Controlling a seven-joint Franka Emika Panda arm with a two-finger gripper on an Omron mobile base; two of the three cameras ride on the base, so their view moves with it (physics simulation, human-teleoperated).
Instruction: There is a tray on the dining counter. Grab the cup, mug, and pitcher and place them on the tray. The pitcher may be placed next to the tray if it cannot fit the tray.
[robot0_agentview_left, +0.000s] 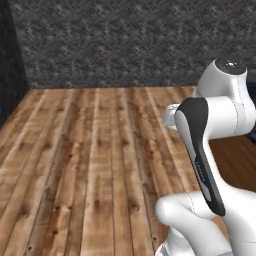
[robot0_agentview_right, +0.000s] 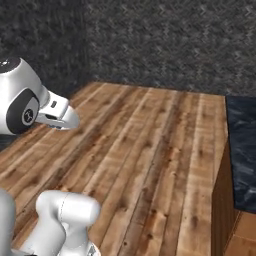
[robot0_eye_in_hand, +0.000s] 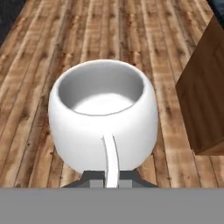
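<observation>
The white mug (robot0_eye_in_hand: 103, 113) fills the middle of the hand view, seen from above with its pale inside showing. Its thin handle runs down to my gripper (robot0_eye_in_hand: 110, 180), which is shut on that handle. The mug hangs above the wooden floor. To the right stands the dining counter (robot0_agentview_right: 243, 150), its black veined top over a wooden base (robot0_eye_in_hand: 203, 96). The mug is left of that base and lower than the top. The tray, the cup and the pitcher are out of view.
Plank flooring (robot0_agentview_left: 90, 165) stretches ahead to a dark grey wall (robot0_agentview_left: 125, 45). My white arm (robot0_agentview_left: 215, 130) rises at the right of the left base view. The counter's wooden side (robot0_agentview_right: 222, 205) stands close on the right.
</observation>
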